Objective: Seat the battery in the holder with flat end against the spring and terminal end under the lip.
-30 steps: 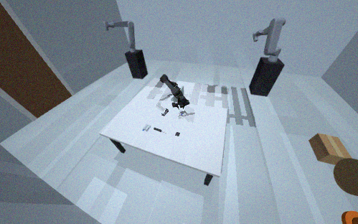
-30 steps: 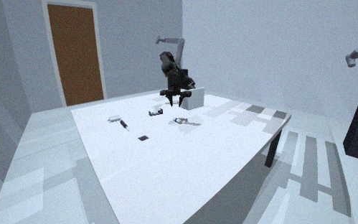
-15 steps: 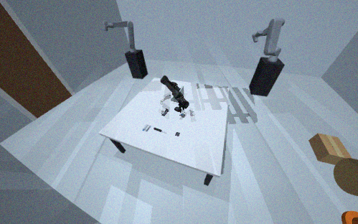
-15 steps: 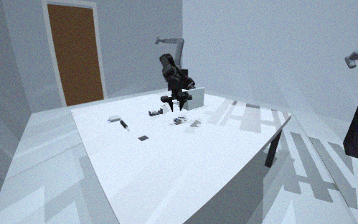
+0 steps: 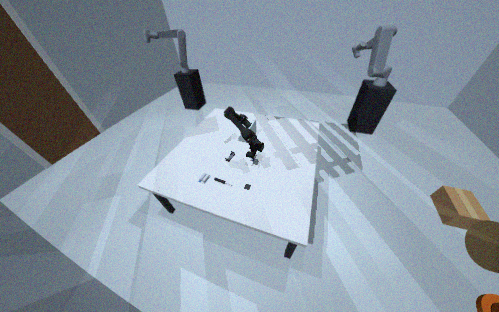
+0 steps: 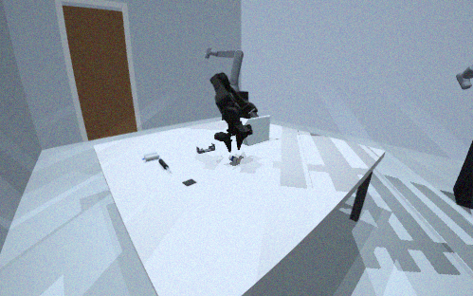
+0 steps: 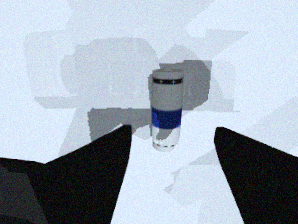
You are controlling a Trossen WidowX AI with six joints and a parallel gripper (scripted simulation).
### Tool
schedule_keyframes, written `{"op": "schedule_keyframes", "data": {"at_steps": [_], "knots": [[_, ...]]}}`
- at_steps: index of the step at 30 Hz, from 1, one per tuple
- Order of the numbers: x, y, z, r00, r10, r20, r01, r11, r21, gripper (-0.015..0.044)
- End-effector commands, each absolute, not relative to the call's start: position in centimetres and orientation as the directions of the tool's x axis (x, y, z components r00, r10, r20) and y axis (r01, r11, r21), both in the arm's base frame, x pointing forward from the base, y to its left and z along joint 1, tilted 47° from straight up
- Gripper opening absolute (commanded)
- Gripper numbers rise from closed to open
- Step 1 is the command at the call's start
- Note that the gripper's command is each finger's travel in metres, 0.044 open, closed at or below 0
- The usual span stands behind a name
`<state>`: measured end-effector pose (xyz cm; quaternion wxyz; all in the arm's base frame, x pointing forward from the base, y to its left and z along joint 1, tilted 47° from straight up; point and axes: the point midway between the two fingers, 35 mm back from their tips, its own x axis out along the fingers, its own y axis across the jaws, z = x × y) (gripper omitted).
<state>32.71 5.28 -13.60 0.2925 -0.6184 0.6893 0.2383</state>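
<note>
The battery [image 5: 255,161] [image 6: 235,159] [image 7: 167,95] is a pale cylinder with a blue band and thin dark rings. It lies on its side on the table, in the gripper's shadow. The gripper [image 6: 234,150] [image 7: 173,129] is open and empty. It hangs a little above the battery; in the wrist view the battery points lengthwise between and beyond the two black fingertips, touching neither. The dark holder [image 5: 230,156] [image 6: 206,149] stands on the table to the left of the gripper in the top and exterior views, with raised ends. Its spring and lip are too small to make out.
On the white table [image 5: 272,210] [image 6: 187,237] lie a black pen-like tool [image 5: 220,180] [image 6: 163,164], a pale blue-and-white item [image 5: 204,178] [image 6: 151,157] and a small dark square [image 5: 247,187] [image 6: 189,182]. A pale upright panel [image 6: 258,130] stands behind the gripper.
</note>
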Motion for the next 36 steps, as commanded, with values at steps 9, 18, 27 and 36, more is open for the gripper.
{"op": "schedule_keyframes", "data": {"at_steps": [9,18,27,36], "knots": [[32.5,3.8,-14.9,-0.067,-0.716,-0.695,-0.993,0.116,-0.023,0.0244],[32.4,2.7,-15.9,-0.067,-0.717,-0.694,-0.993,0.115,-0.023,0.0244],[32.2,1.6,-16.9,-0.067,-0.719,-0.692,-0.993,0.115,-0.023,0.0244],[32.2,1.4,-17.1,-0.067,-0.719,-0.692,-0.993,0.115,-0.023,0.0113]]}}
